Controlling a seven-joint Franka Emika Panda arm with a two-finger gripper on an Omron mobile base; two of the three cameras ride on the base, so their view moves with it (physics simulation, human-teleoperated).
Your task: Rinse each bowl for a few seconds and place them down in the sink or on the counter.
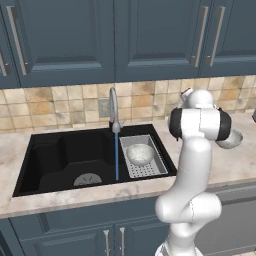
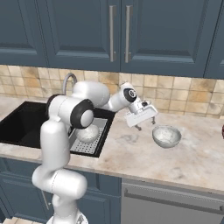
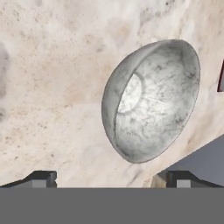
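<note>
From the left base view the sink (image 1: 60, 160) shows whole: a black basin set into the counter (image 1: 235, 167), its round drain on the floor, and a thin blue stream of water (image 1: 117, 155) falling from the faucet (image 1: 114, 107) at the back rim. At the sink's right end lies a grey perforated tray (image 1: 150, 167) with one bowl (image 1: 140, 153) sitting upright in it. In this view the arm's upper body hides a small part of the second bowl (image 1: 232, 140), most of which shows on the counter well to the right of the sink. The right base view opens that side up: the second bowl stands upright on the counter, apart from the sink's right edge, and the gripper (image 2: 146, 124) hangs just beside its left rim, slightly above the stone, not touching it. Here the arm covers the faucet's lower part and part of the tray. The hand view looks into that bowl's speckled hollow, with the two finger tips (image 3: 41, 178) at the bottom spread wide apart and nothing between them; the gripper holds nothing.
</note>
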